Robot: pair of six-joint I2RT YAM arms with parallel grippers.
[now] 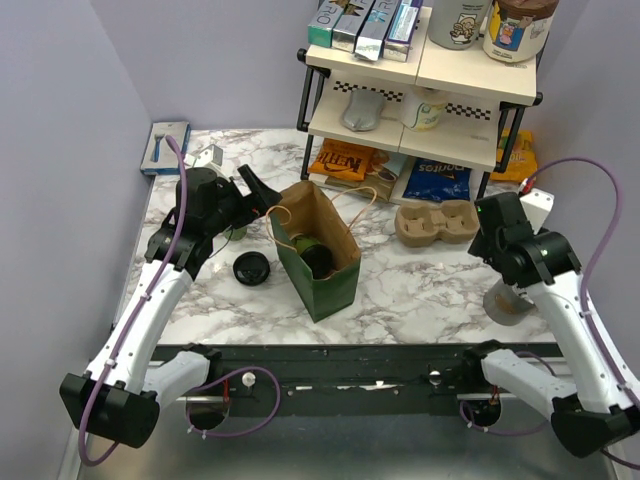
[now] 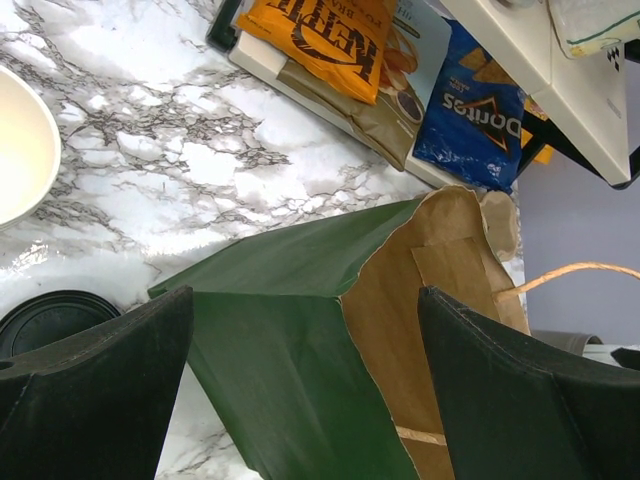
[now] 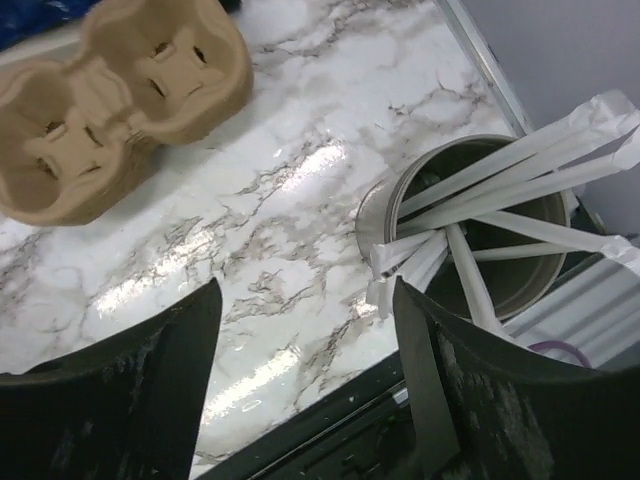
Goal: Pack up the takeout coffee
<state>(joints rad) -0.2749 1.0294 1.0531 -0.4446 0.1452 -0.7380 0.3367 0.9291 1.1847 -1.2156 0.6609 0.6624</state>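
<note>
A green paper bag [image 1: 325, 285] with a brown inside stands open in the middle of the table. Something dark and round with a green side [image 1: 312, 256] lies in it, too small to name. A black lid [image 1: 251, 268] lies on the table left of the bag and also shows in the left wrist view [image 2: 55, 318]. A cup with a cream-white inside [image 2: 18, 140] stands near it, mostly under my left arm in the top view. My left gripper [image 1: 262, 195] is open and empty over the bag's [image 2: 290, 330] left rim. My right gripper [image 3: 305, 290] is open and empty by the grey cup of white sticks.
A grey cup of white sticks [image 3: 470, 230] stands by my right gripper, near the front edge [image 1: 510, 300]. A brown pulp carrier [image 1: 435, 222] lies right of the bag. A shelf rack [image 1: 420, 95] with snack bags stands at the back. A blue box [image 1: 167, 145] lies at the back left.
</note>
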